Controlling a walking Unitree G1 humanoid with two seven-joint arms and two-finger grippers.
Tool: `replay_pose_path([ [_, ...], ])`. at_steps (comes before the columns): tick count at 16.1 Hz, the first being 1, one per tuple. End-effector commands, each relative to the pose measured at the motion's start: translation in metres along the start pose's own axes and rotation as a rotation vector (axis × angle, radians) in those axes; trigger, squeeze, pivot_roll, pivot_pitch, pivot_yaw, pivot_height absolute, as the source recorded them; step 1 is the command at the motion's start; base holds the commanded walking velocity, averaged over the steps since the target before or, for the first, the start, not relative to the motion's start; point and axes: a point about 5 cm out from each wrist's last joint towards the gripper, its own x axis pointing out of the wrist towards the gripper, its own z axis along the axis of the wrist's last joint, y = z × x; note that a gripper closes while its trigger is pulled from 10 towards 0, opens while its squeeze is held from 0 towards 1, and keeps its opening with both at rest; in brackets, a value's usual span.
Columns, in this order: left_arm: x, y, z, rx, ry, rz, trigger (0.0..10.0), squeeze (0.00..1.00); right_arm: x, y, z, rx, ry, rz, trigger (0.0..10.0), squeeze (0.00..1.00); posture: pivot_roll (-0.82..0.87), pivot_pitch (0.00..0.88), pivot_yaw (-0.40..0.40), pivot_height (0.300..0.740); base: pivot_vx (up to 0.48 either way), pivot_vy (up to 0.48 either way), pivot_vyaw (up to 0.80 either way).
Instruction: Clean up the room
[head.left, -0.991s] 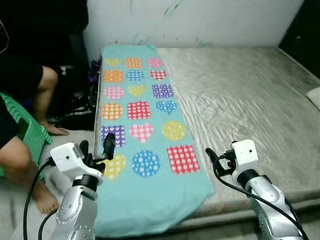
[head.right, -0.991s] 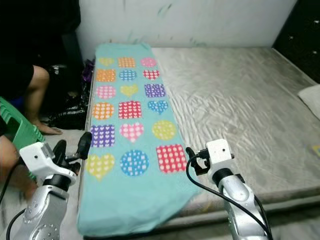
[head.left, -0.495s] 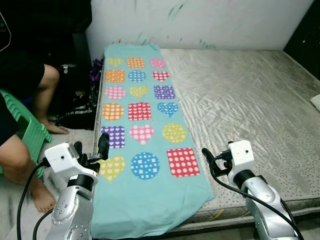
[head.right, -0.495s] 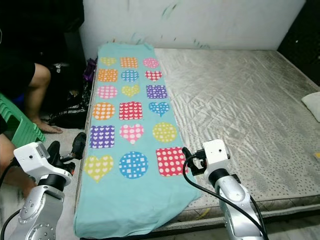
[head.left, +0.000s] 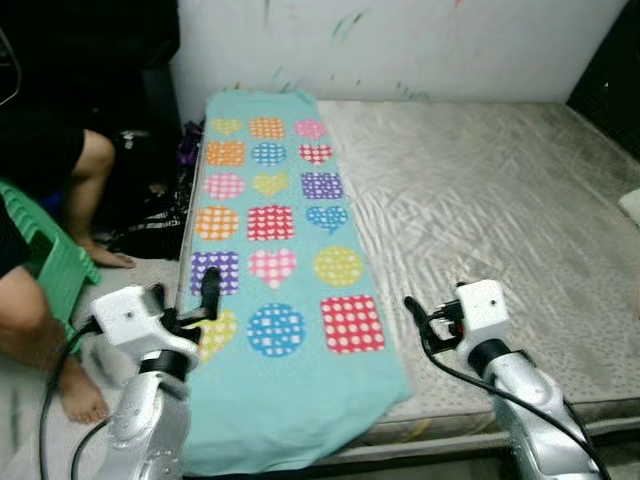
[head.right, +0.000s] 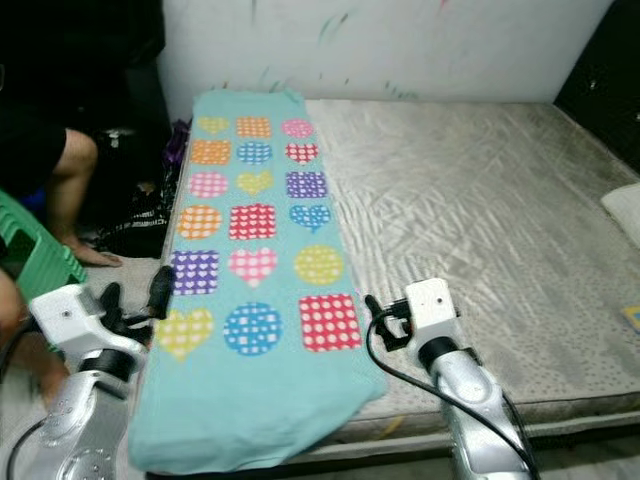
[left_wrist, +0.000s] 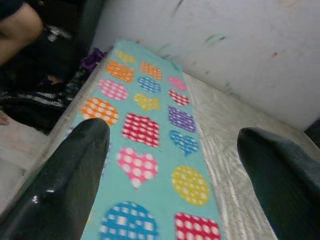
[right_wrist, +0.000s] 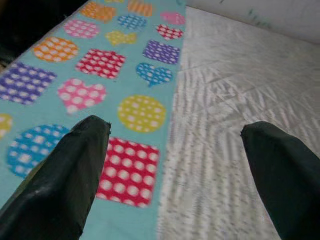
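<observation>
A long teal blanket (head.left: 280, 240) printed with coloured hearts, circles and squares lies flat along the left side of a bare grey mattress (head.left: 500, 200). Its near end hangs over the mattress's front edge. My left gripper (head.left: 183, 298) is open at the blanket's left edge near the yellow heart, and the left wrist view looks between its fingers (left_wrist: 75, 165) along the blanket. My right gripper (head.left: 425, 315) is open just right of the blanket's near right corner, beside the red dotted square (right_wrist: 127, 172). Neither holds anything.
A person sits at the left on a green stool (head.left: 50, 260), with a bare leg (head.left: 95, 165) and a foot (head.left: 85, 400) on the floor beside my left arm. Dark bags (head.left: 150, 225) lie between the person and the bed. A white pillow (head.left: 630, 205) shows at the right edge.
The whole picture has shifted slightly, so the camera moved. Both grippers stay open at the blanket's near end, and the blanket lies as before.
</observation>
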Motion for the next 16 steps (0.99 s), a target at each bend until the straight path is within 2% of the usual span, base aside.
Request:
replay_pose_path([
  [1, -0.0011, -0.0008, -0.0028, -0.004, 0.011, 0.01, 10.0, 0.0, 0.0005, -0.0014, 0.003, -0.011, -0.012, 0.0, 10.0, 0.0, -0.05, 0.049, -0.07, 0.74, 0.0, -0.469, 0.0],
  [10, -0.0014, 0.0016, -0.0034, -0.045, 0.007, 0.028, 10.0, 0.0, -0.0004, -0.0012, 0.0034, -0.014, -0.011, 0.003, 10.0, 0.0, -0.05, 0.053, -0.073, 0.74, 0.0, -0.035, 0.0],
  [16, -0.0008, 0.0009, -0.0033, -0.058, 0.006, 0.019, 10.0, 0.0, -0.0001, -0.001, 0.0034, -0.016, -0.008, 0.005, 10.0, 0.0, -0.05, 0.054, -0.074, 0.74, 0.0, 0.434, 0.0],
])
